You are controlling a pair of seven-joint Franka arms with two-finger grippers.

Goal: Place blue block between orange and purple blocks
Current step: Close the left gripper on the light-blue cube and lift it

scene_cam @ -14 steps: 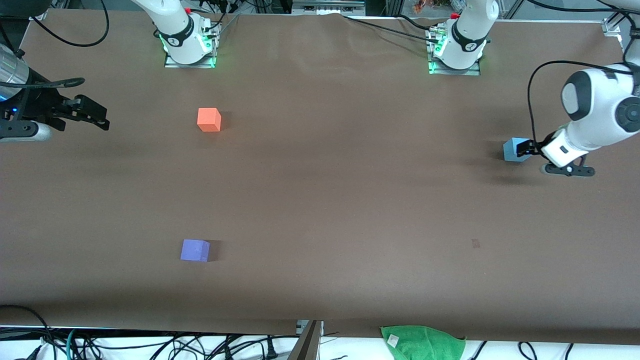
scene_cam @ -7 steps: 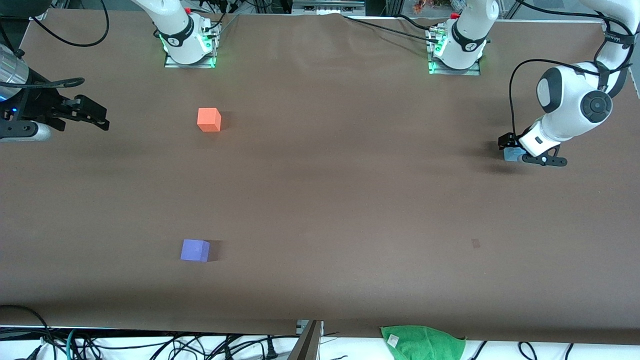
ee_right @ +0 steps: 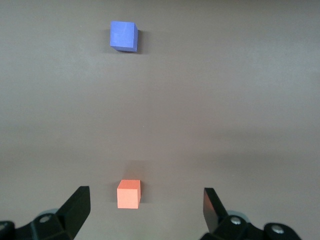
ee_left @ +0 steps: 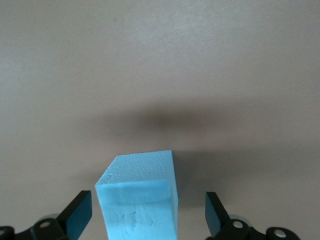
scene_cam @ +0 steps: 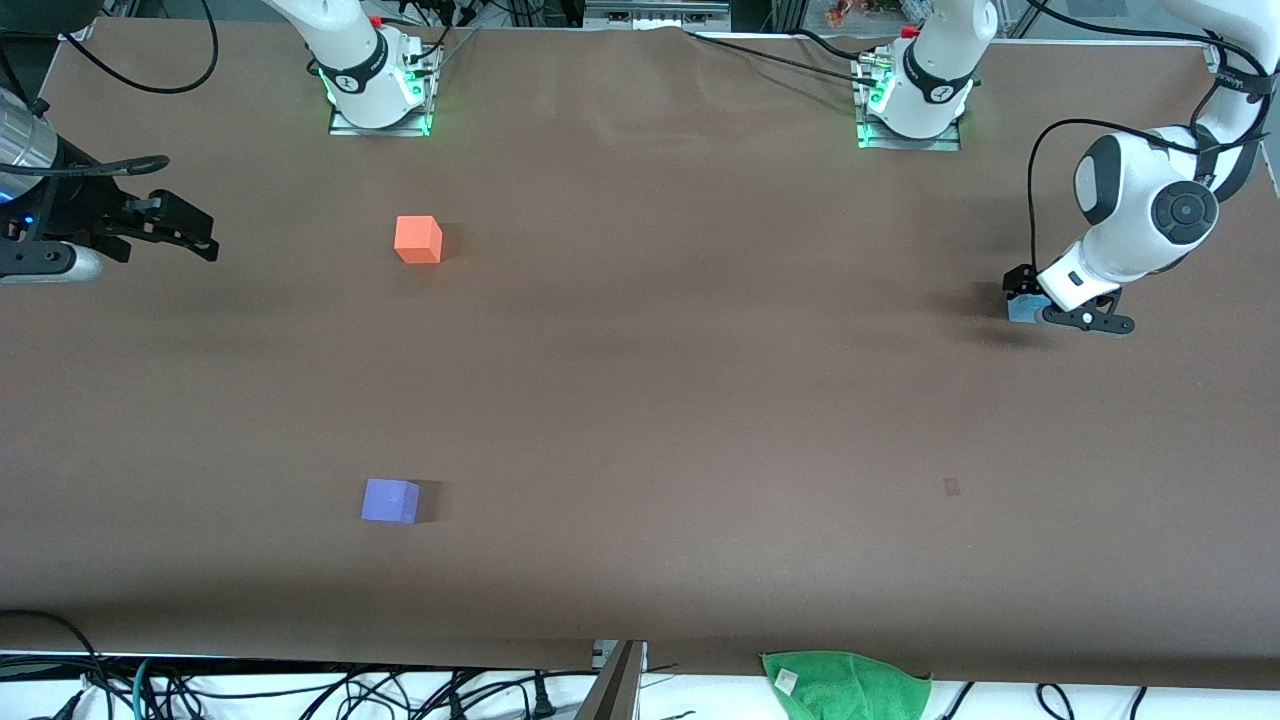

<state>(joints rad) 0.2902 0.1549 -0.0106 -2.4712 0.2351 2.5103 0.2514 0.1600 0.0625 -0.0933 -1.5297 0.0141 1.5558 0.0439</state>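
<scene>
The bench point(scene_cam: 640, 400), covered in brown, carries three cubes. The left arm reaches down at its own end of the bench, and its hand point(scene_cam: 1040, 305) sits low around the blue block point(scene_cam: 1020, 308), which rests on the bench surface. In the left wrist view the block point(ee_left: 140, 197) stands between the two spread fingers point(ee_left: 77, 215), with a gap showing on each side, so nothing is pinched. The right arm waits at its own end of the bench, its hand point(scene_cam: 195, 235) up in the air with the fingers spread and holding nothing. The orange block point(scene_cam: 418, 240) lies toward the right arm's end, near that arm's base. The purple block point(scene_cam: 390, 501) lies nearer the front camera than the orange one, well apart from it, and the bench between them is bare. A green cloth point(scene_cam: 845, 685) lies at the bench edge nearest the camera
</scene>
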